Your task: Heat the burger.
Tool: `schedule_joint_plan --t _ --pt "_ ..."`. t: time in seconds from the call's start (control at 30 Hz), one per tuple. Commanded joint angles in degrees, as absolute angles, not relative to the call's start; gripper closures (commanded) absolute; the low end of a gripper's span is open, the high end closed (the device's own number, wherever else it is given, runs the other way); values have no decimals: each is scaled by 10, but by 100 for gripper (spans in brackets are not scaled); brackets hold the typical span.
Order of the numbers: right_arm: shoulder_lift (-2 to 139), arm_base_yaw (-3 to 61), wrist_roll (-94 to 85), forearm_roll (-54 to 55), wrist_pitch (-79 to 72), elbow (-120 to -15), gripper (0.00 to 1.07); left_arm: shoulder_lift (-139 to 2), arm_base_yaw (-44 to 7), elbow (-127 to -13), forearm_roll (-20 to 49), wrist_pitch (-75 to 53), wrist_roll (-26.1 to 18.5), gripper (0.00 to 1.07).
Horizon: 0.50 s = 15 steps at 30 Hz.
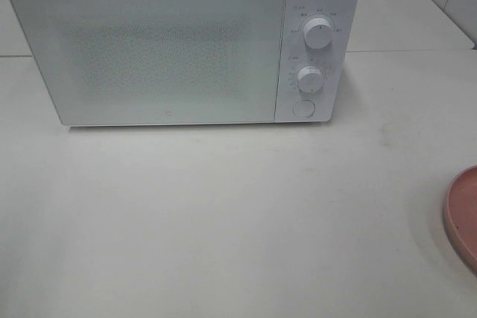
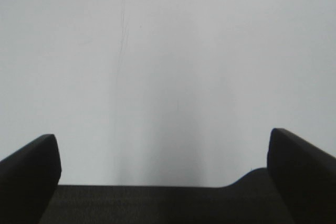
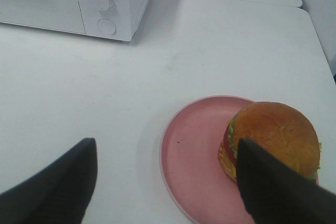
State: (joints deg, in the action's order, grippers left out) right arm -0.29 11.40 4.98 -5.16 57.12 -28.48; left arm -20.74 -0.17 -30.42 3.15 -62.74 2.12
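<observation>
The burger [image 3: 275, 136], with a golden-brown bun, green lettuce and red tomato, sits on one side of a pink plate [image 3: 191, 156] in the right wrist view. My right gripper [image 3: 165, 182] hovers open above the table and plate. One of its dark fingers [image 3: 273, 190] overlaps the burger's near side, and nothing lies between the fingers. In the left wrist view my left gripper [image 2: 165, 166] is open over bare white table. The high view shows neither gripper nor the burger, only the plate's rim [image 1: 462, 214] at the right edge.
A white microwave [image 1: 186, 42] stands at the back of the table with its door shut. Two knobs [image 1: 318, 33] and a round button [image 1: 303, 108] sit on its right panel. Its knob corner [image 3: 102, 3] also shows in the right wrist view.
</observation>
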Motion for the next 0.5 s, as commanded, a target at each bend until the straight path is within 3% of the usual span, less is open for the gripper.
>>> schedule_joint_plan --t 0.03,0.5 --pt "-18 111 50 -52 568 -284 35 -166 -5 -299 26 -618 15 7" --pt "-18 111 50 -52 568 -284 35 13 -5 -302 9 -619 -5 7"
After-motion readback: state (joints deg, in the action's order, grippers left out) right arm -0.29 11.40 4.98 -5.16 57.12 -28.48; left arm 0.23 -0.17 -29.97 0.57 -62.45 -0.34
